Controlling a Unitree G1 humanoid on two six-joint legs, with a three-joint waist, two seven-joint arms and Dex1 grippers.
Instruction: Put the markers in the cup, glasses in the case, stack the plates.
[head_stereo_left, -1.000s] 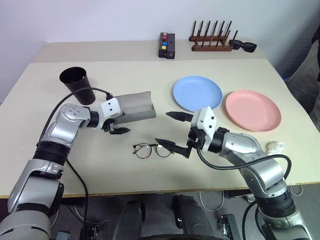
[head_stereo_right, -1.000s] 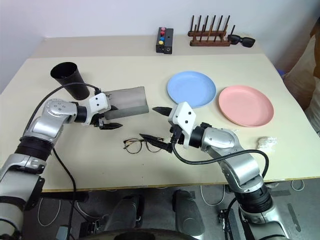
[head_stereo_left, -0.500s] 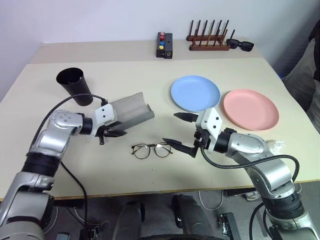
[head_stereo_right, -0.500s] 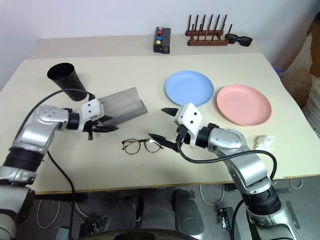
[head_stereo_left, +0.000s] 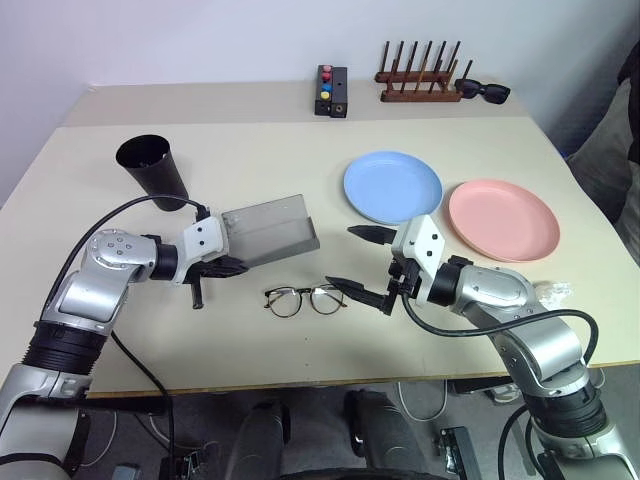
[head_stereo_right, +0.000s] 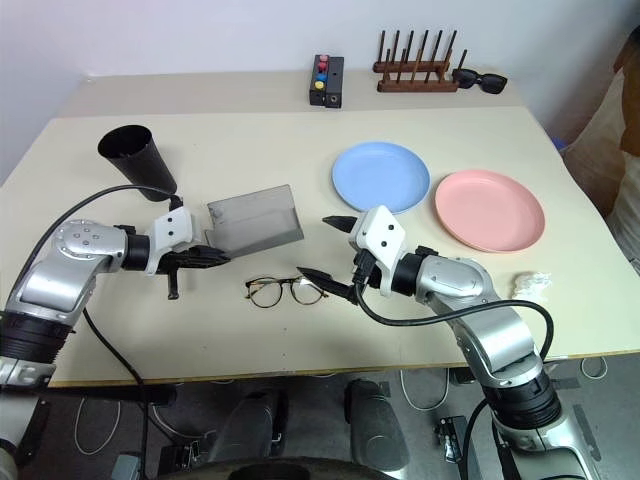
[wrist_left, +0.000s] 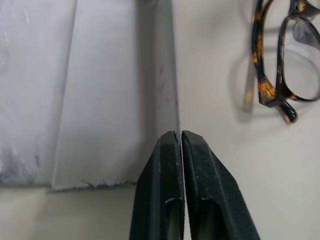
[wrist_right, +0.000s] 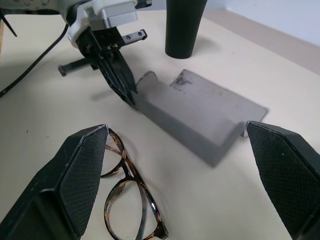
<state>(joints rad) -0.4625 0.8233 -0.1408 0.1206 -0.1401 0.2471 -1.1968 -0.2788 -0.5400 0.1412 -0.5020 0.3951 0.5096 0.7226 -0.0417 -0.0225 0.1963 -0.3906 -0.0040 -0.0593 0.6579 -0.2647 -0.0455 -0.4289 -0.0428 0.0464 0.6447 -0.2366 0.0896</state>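
My left pincer (wrist_left: 179, 137) is pinched tight on the thin edge of the case (head_stereo_left: 268, 230), which lies open on the table (head_stereo_left: 300, 155) between the cup (head_stereo_left: 152, 172) and the glasses (head_stereo_left: 305, 299). My right pincer (head_stereo_left: 358, 262) is spread wide open and holds nothing; it hangs just beside the glasses, with one fingertip close to the frame and the other up nearer the blue plate (head_stereo_left: 392, 186). The glasses are not in the case yet. They lie flat on the table, just in front of the case and not touching it. So I think that job is only getting started: I am holding the case ready, and the glasses have yet to be picked up and put inside. The plates are not stacked. The blue plate and the pink plate (head_stereo_left: 503, 219) sit side by side on the table, very close, maybe just touching at the rims. The cup stands upright at the far left. I cannot see into it well enough to tell if the markers are in there, and I see no markers lying on the table, so that part may be done, but I am not sure.
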